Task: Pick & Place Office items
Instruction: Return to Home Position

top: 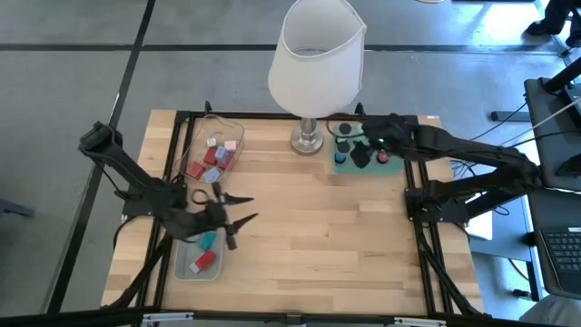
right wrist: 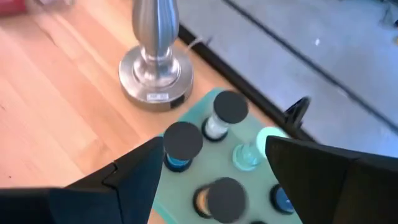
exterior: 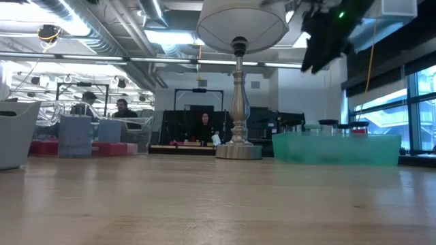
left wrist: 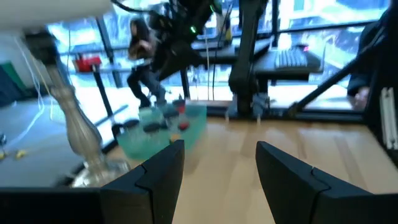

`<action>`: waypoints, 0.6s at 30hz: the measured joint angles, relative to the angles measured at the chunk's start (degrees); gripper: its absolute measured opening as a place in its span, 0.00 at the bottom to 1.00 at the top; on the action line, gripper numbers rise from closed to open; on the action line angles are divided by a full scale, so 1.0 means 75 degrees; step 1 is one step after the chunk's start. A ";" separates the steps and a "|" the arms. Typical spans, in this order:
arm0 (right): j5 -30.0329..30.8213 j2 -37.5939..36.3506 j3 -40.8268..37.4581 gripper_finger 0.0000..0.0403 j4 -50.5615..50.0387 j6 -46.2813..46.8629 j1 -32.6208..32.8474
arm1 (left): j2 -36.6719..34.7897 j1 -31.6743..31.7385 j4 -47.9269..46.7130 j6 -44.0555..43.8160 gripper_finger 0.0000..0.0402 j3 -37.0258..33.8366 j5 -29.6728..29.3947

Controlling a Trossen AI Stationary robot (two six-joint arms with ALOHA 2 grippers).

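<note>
Spread and empty, the right fingers (right wrist: pixel 124 180) half-hide the green bin (top: pixel 338 166) by the desk's (top: pixel 318 227) far-right corner; the left fingers (left wrist: pixel 155 180) gape empty near its left edge.

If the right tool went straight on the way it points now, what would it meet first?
Probably one of the black-capped pieces standing in the green bin. The open right tool points down into that bin from above. Which piece comes first is hard to judge, as depth is unclear.

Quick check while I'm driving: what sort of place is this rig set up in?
Probably an open lab or workshop: exposed ceiling ducts, people at workbenches beyond the wooden table, and a keyboard on a desk beside it.
</note>
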 joint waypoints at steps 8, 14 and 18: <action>0.1269 -0.1284 0.0000 0.71 -0.0326 0.0171 0.1199 | -0.1835 -0.1012 -0.0462 0.1500 0.49 0.0000 -0.1402; 0.1983 -0.1964 -0.0108 0.71 -0.0654 0.0650 0.2267 | -0.2848 -0.1820 -0.0994 0.1716 0.49 0.0000 -0.3163; 0.2283 -0.2347 -0.0725 0.71 -0.0652 0.1249 0.2910 | -0.3292 -0.2156 -0.1432 0.1562 0.49 0.0000 -0.3890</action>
